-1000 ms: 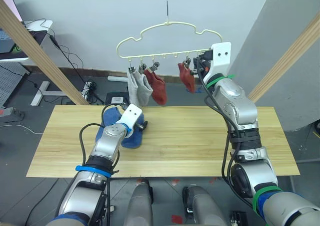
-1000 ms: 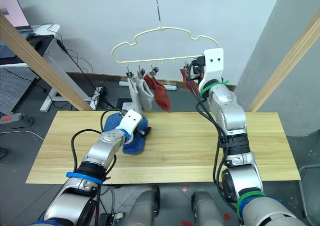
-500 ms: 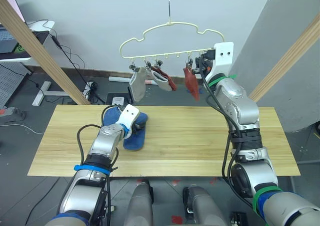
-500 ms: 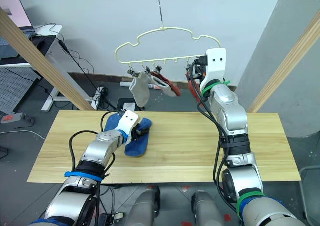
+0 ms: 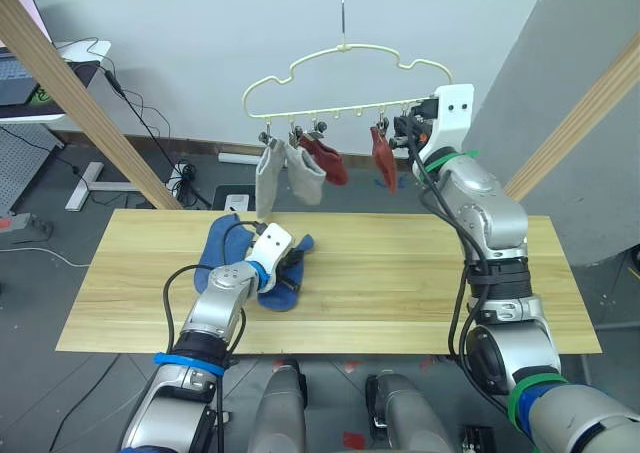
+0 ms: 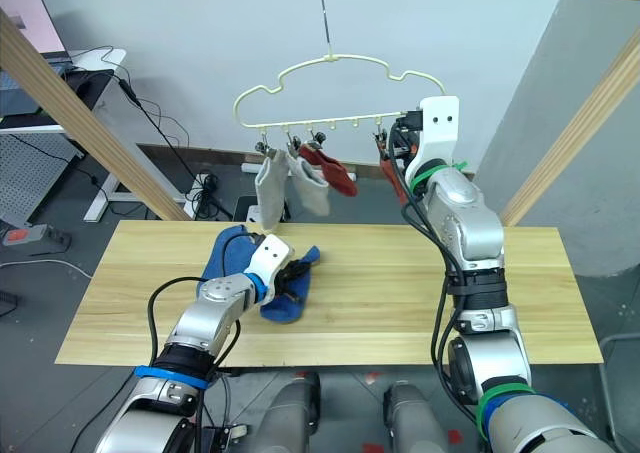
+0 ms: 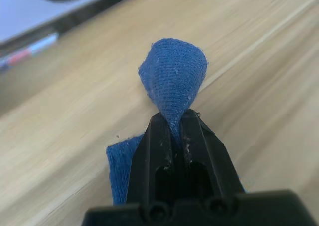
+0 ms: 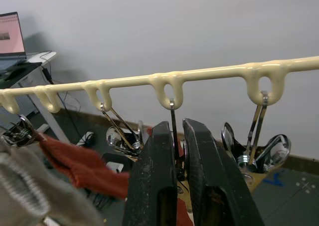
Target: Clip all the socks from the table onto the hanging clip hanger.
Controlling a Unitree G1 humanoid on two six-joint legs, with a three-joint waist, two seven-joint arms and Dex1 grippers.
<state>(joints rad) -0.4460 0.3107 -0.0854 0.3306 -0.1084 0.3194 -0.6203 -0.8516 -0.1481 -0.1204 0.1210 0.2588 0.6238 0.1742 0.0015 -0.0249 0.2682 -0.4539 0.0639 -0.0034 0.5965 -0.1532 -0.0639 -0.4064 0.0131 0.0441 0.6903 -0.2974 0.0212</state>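
Four socks are already hung on the hanger [image 5: 345, 73]: two grey, two rust-red. Two blue socks [image 6: 285, 283] are left on the bench [image 5: 400, 283], near its left half. One is pinched by the left tool [image 7: 174, 131], soft knit bunched into a cone above the pressed-together tips. The right tool [image 8: 175, 151] is closed on a thin metal clip wire under the pale wire bar. Next, probably, the sock has to be lifted to a free clip.

Four socks [image 6: 300, 178] hang from the clip hanger [image 6: 330, 85]; two blue socks [image 6: 255, 268] lie on the table [image 6: 400, 303].
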